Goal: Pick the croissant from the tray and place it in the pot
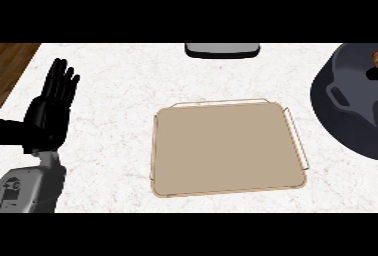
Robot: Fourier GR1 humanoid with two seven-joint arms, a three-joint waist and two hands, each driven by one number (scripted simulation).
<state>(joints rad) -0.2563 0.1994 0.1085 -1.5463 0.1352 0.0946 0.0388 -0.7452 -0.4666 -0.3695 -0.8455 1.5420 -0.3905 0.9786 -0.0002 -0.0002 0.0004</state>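
Nearest to us, at the counter's [111, 165] left edge, we see the left hand [50, 107] resting with its fingers straight, close together and pointing up, holding nothing. We see only a black bit of the right hand, at the right edge. Near the middle of the counter lies the tan tray [227, 147], flat, with nothing on its surface. At the right edge stands the dark pot [341, 107], partly cut off by the view. Inside it, near its far rim, we see a small orange-brown piece, which we take for the croissant [372, 74]. At the far edge lies a grey object [221, 49]; we cannot tell what it is.
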